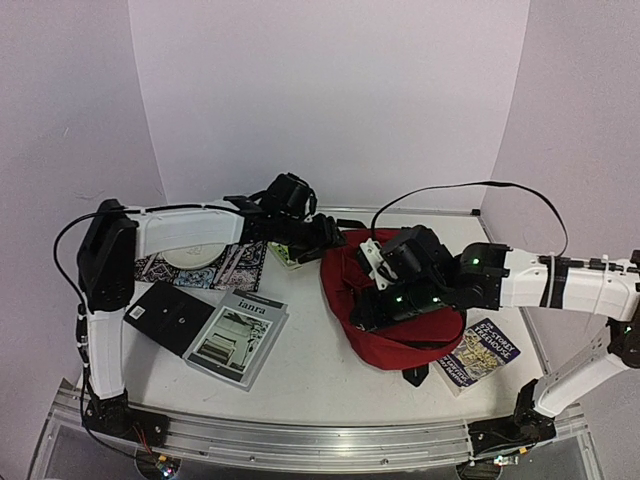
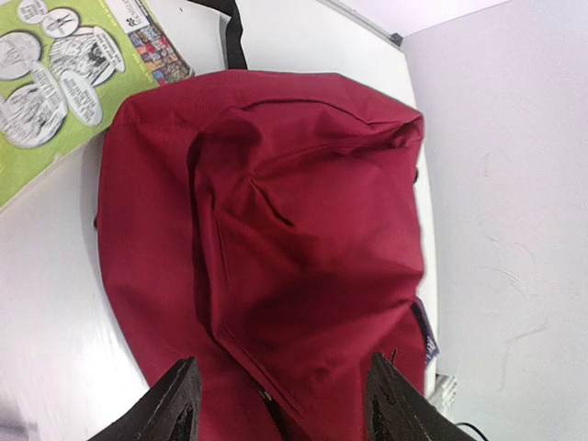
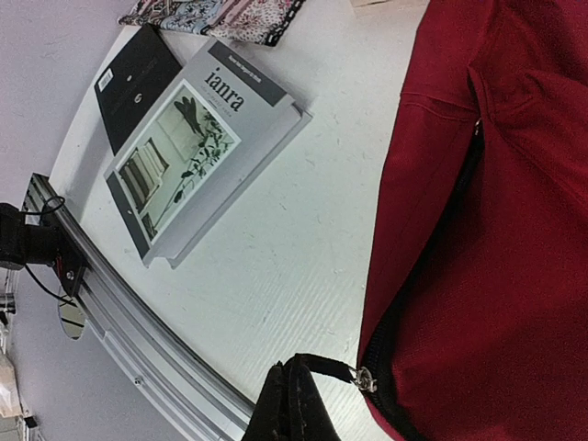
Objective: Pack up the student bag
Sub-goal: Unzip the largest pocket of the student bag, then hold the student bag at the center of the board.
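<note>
We see one student bag (image 1: 400,348), dark red and slumped flat on the desk (image 1: 320,375), right of centre and toward the back. The left wrist view looks down on its creased red fabric (image 2: 294,230), with one black strap (image 2: 234,37) running off its far end. In the right wrist view one black zip (image 3: 459,193) runs along the bag (image 3: 496,276) to a metal slider with one zip pull (image 3: 326,366).

The right tool (image 3: 289,404) is pinched closed on that zip pull at the bag's near edge, just above the desk (image 3: 303,230). The left tool (image 2: 285,409) hangs over the bag's other end with its two fingers (image 2: 175,409) spread wide and nothing clamped between them; we see red cloth and a strip of black zip below the gap. From above, the left tool (image 1: 325,240) sits at the bag's back left corner and the right tool is hidden under its own arm.

Around the bag we count four printed things. One green comic book (image 2: 55,83) lies just beside the bag by the left tool. One grey book (image 1: 240,335) titled "ianra" (image 3: 207,156) lies left of the bag, touching one black notebook (image 1: 170,315). One colourful book (image 1: 480,355) lies to the bag's right. One patterned cloth (image 1: 235,265) lies at the back left, with one white disc (image 1: 195,252) on it.
</note>
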`<state>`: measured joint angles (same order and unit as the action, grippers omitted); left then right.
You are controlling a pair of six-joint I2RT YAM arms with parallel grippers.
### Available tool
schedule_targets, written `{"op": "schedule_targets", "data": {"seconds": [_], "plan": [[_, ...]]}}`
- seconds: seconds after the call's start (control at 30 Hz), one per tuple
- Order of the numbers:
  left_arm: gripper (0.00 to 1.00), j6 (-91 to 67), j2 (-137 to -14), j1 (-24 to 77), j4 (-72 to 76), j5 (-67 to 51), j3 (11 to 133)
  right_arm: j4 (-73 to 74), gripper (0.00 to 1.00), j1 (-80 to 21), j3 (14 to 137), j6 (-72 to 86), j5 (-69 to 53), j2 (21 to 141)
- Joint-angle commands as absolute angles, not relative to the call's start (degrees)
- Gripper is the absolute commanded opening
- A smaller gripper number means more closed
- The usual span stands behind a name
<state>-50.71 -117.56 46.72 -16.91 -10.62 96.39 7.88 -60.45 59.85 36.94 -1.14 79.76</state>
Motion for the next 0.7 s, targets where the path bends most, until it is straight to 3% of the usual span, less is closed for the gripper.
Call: {"op": "schedule_targets", "data": {"seconds": [0.0,0.4,0.67], "plan": [[0.63,-54.3,-110.7,47.1,-16.2,-14.1,89.5,3.5,0.0,-60.7,63.9,34.0,-3.6,83.1],[0.69,-58.6,-110.0,50.0,-12.6,-20.0,77.5,1.4,0.0,-60.8,58.7,34.1,-6.8,84.6],[0.7,-62.6,-115.6,52.6,-6.8,-23.1,78.8,1.2,0.0,-60.7,56.9,34.5,-6.9,84.0]]}}
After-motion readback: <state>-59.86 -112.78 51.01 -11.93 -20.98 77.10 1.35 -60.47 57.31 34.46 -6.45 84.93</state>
